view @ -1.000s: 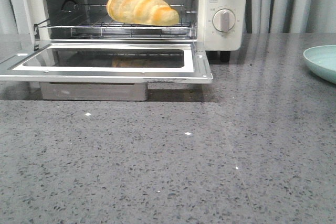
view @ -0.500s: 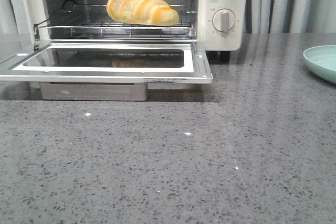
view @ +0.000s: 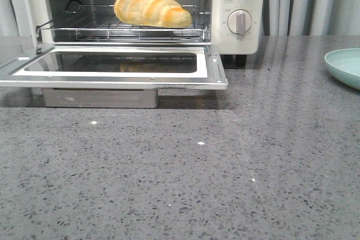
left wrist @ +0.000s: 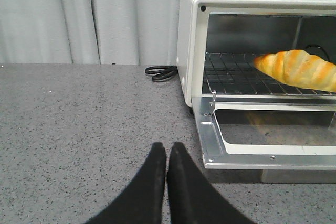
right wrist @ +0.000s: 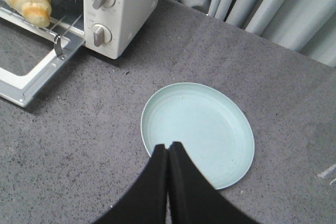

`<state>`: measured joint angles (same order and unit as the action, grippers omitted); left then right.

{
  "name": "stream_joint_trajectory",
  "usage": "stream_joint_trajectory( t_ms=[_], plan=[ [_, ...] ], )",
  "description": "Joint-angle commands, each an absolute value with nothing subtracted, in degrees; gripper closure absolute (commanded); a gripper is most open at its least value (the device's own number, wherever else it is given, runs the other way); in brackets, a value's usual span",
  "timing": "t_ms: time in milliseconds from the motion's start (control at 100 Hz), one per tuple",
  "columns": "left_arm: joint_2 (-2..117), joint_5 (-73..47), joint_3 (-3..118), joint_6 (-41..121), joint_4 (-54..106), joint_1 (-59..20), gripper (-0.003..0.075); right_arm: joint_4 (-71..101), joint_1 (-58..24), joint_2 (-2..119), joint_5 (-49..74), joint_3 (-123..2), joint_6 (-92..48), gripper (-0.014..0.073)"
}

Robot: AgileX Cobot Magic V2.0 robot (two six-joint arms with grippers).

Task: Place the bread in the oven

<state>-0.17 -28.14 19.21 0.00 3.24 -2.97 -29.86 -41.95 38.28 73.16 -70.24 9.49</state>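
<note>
Grey speckled counter (view: 225, 167), oven (view: 236, 4) door lowered flat.
We see the bread (view: 151, 8) on the wire rack (left wrist: 231, 74); left end effector (left wrist: 167, 153) and right end effector (right wrist: 169, 153) both closed, holding nothing, right above the plate (right wrist: 210, 129).

Front view: low over the table (view: 185, 178), facing forward at the oven (view: 239, 37) and its open door (view: 112, 71), fairly near. Left wrist view: low, looking across the table toward the oven's left side and open cavity, closed left pincer (left wrist: 167, 153) in the foreground. Right wrist view: high, looking down on a pale plate (right wrist: 198, 129) past the right pincer (right wrist: 169, 150). Shared by all 3: oven and bread (view: 151, 8).
</note>
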Motion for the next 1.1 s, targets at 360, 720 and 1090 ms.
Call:
stream_joint_trajectory(
  t_ms=[360, 720, 1090],
  plan=[
    [-1.60, -23.81, 20.67, 0.00, 3.80, -2.90, 0.0741, -35.51, -41.45, 38.28, 62.75, -60.18, 16.81, 0.0646],
    [-1.60, -23.81, 20.67, 0.00, 3.80, -2.90, 0.0741, -26.02, -31.88, 38.28, 50.00, -46.53, 16.81, 0.0646],
    [-1.60, -23.81, 20.67, 0.00, 3.80, -2.90, 0.0741, -6.12, -11.21, 36.14, 23.66, -29.74, 4.67, 0.0646]
  ],
)
